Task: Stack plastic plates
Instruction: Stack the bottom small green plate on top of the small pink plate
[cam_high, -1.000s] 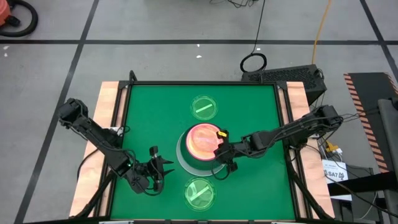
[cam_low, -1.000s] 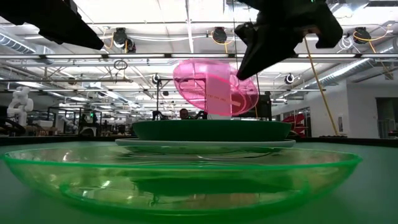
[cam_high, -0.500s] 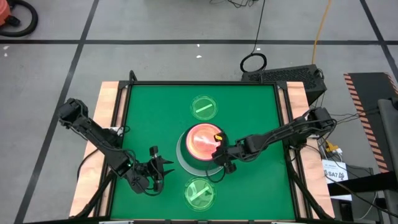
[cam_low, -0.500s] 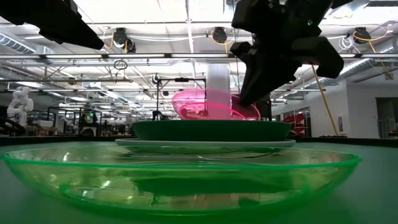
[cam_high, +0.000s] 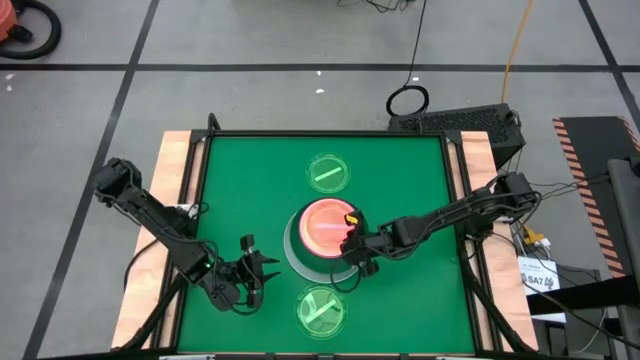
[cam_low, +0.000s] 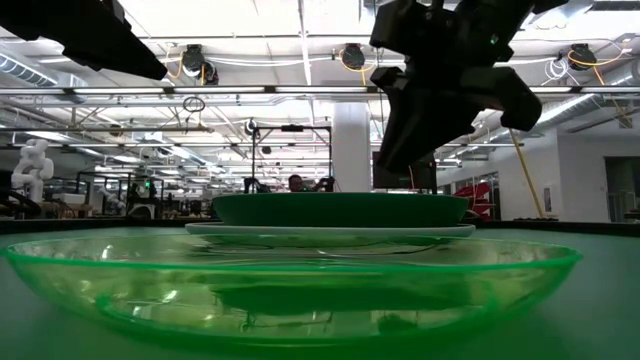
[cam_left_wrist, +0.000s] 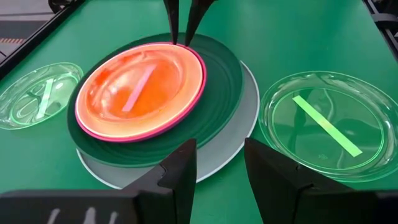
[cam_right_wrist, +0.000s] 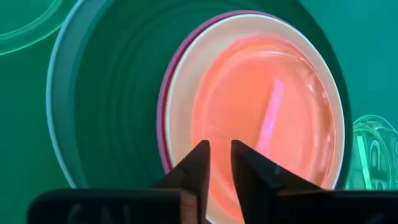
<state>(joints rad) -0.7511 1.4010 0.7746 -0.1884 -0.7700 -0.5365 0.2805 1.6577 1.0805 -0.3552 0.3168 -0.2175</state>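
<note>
Looking at a pile in the middle of the green table (cam_high: 400, 180): pale plate (cam_left_wrist: 245, 118) at the bottom, then dark green plate (cam_left_wrist: 217, 87), pink plate (cam_left_wrist: 200, 81), a sliver of cream plate (cam_right_wrist: 180, 93), and the orange plate (cam_left_wrist: 137, 93) with its pink stripe lying flat on top. Biggest at the bottom, smallest on top, presumably to keep the pile steady and centred. Got the right gripper (cam_high: 350, 237) low over the pile's right edge, tips right at the orange plate's rim, fingers nearly together with just a slim gap and nothing visibly caught between. Reads like a rim pinch at the let-go stage, hence the tips hugging the edge rather than the middle. Can't rule out a light touch on the rim though. Left gripper (cam_high: 252, 268) parked toward the near-left corner, well clear of the pile, fingers spread and empty, probably held back to avoid crowding the other arm. 2 more lying loose: far clear green plate (cam_high: 327, 173) and near clear green plate (cam_high: 321, 310), both apart from the pile. Guessing 2 to go, so most of the way there. Next move probably calls for a straight lift away, to avoid dragging the top plate off-centre.
</note>
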